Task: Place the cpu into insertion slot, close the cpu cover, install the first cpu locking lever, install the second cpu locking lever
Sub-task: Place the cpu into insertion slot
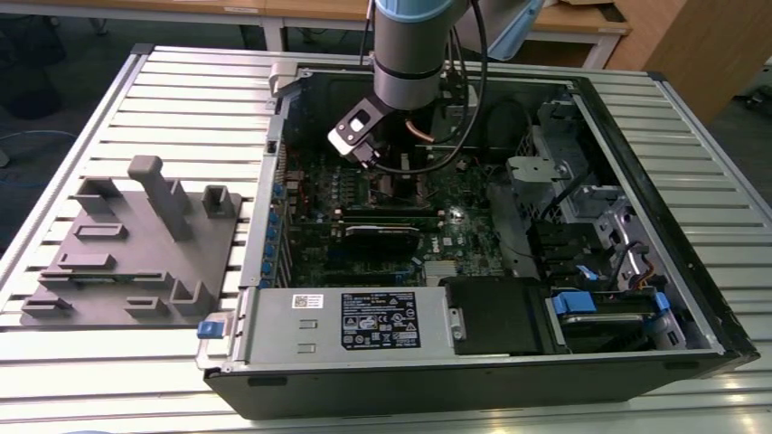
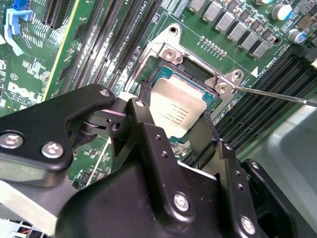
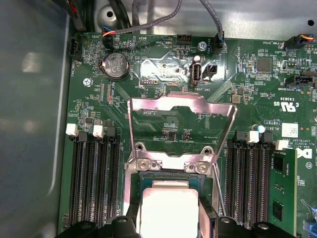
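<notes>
reaching into the open pc case point(image 1: 483, 380) on the slatted desk point(image 1: 181, 90), the arm point(image 1: 417, 54) stands upright over the far half of the green board point(image 3: 237, 89). pincer point(image 2: 173, 115) is closed on the cpu point(image 2: 178, 101): in both wrist views one black finger point(image 2: 141, 116) sits against one edge of the chip and the other against the opposite edge, with no gap showing. cpu lies flat, silver-tan top up, directly over the slot point(image 2: 188, 67), square to its frame. can't tell if it is fully seated or a hair above the socket. cover point(image 3: 181, 100) is open in the first wrist view, swung back on its hinge past the far side of the slot, so the board shows through its cut-out middle. its hinge brackets with two screws sit just beside the cpu's far edge. a thin lever rod point(image 2: 270, 94) juts out from one bracket corner, away from the socket and unlatched. black memory slots point(image 3: 94, 183) flank the socket on both sides, and a coin cell point(image 3: 115, 67) sits beyond the cover near the board's far edge. on the exterior view's left a grey fixture block point(image 1: 133, 262) rests on the desk beside the case, well apart from the arm.
</notes>
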